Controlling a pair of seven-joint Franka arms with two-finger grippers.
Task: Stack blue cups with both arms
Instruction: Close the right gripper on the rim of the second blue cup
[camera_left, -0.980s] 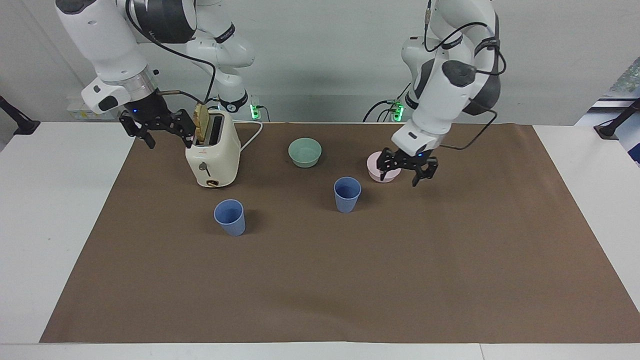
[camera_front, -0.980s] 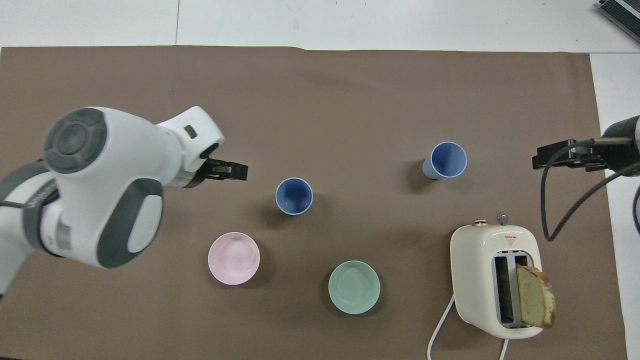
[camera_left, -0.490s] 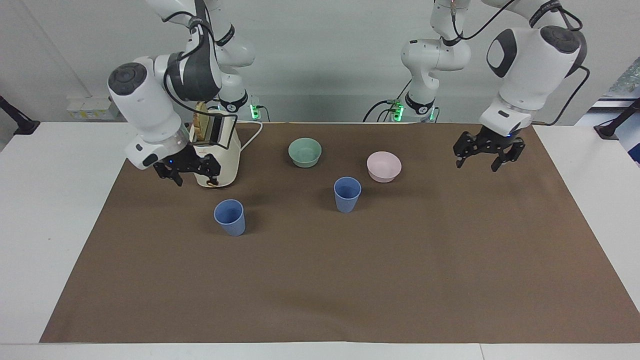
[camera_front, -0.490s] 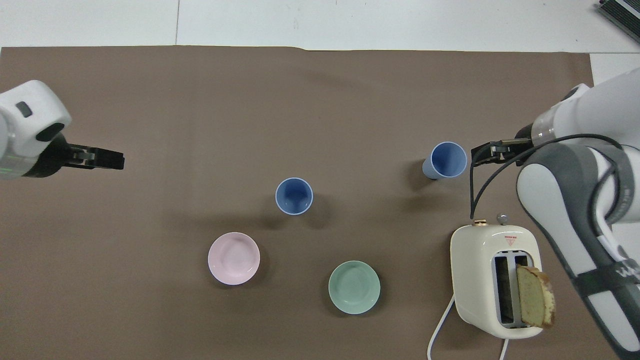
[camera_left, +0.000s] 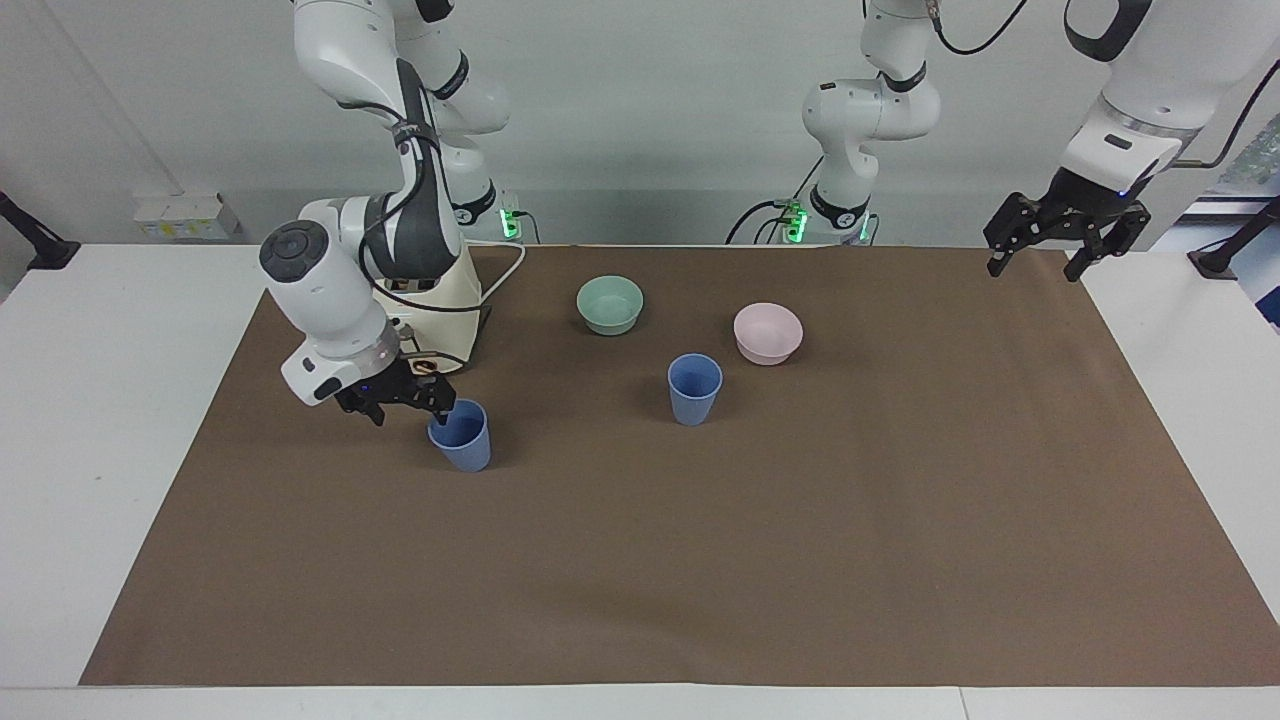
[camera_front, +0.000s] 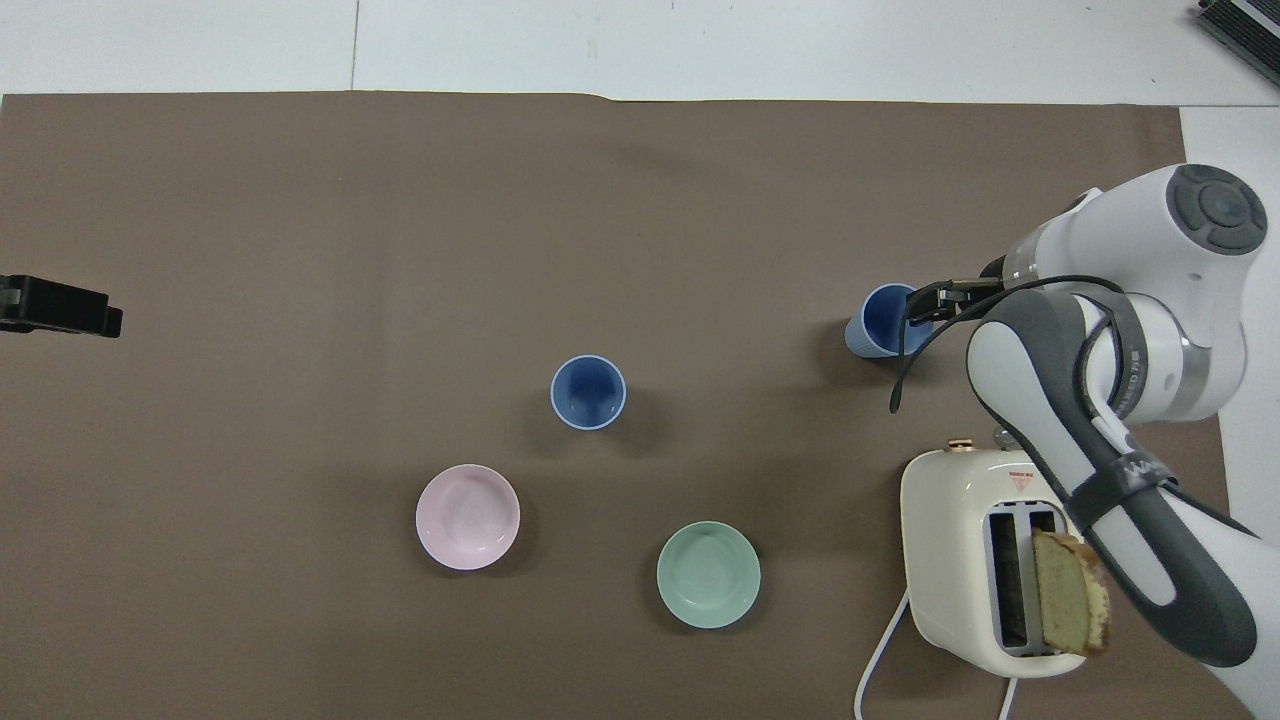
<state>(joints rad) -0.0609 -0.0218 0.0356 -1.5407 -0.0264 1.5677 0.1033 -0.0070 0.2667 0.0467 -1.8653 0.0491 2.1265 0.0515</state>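
Two blue cups stand upright on the brown mat. One cup (camera_left: 462, 440) (camera_front: 880, 325) is toward the right arm's end, the other cup (camera_left: 694, 388) (camera_front: 588, 392) is mid-table, a little nearer the robots. My right gripper (camera_left: 408, 408) (camera_front: 925, 300) is low and open beside the first cup, on its right-arm side. One fingertip (camera_left: 440, 410) is at that cup's rim, and nothing is held. My left gripper (camera_left: 1040, 262) (camera_front: 70, 308) hangs open and empty, raised over the mat's edge at the left arm's end.
A cream toaster (camera_front: 985, 560) with a bread slice (camera_front: 1070, 605) stands near the right arm's base, mostly covered by that arm in the facing view. A mint-green bowl (camera_left: 609, 303) (camera_front: 708, 574) and a pink bowl (camera_left: 767, 332) (camera_front: 467, 516) sit nearer the robots than the mid-table cup.
The right gripper dropped from beside the toaster down to the cup at its end. The left gripper swung from the pink bowl out and up to the left arm's end of the mat.
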